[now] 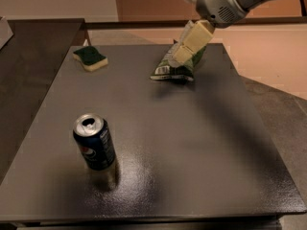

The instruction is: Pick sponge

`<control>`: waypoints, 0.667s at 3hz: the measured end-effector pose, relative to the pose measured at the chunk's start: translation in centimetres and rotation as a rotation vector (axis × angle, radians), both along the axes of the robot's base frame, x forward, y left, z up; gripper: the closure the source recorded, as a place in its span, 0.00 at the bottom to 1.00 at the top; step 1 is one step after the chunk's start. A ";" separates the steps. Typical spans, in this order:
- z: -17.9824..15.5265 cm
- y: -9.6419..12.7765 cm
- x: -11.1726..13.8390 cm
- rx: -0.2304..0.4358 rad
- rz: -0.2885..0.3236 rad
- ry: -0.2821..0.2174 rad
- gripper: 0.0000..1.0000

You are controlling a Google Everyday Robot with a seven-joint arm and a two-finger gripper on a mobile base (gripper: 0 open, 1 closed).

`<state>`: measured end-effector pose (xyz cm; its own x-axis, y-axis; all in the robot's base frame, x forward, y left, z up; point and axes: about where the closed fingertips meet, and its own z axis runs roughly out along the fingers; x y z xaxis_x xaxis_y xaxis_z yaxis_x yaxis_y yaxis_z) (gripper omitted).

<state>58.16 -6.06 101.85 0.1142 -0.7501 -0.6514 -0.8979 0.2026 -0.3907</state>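
A blue soda can (94,143) stands upright, top opened, near the front left of the dark table (201,143). Well apart, toward the far edge, a green-and-white snack bag (175,74) lies crumpled, with the gripper (175,59) right over it, partly covering it.

One sponge (90,58), one can (94,142), one snack bag (183,72), one gripper (178,57) (over the bag).

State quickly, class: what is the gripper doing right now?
Gripper: over the bag at the table's far side, well away from the sponge; it is open.
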 end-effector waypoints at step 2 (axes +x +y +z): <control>-1.2 5.7 4.3 0.026 0.082 0.016 0.00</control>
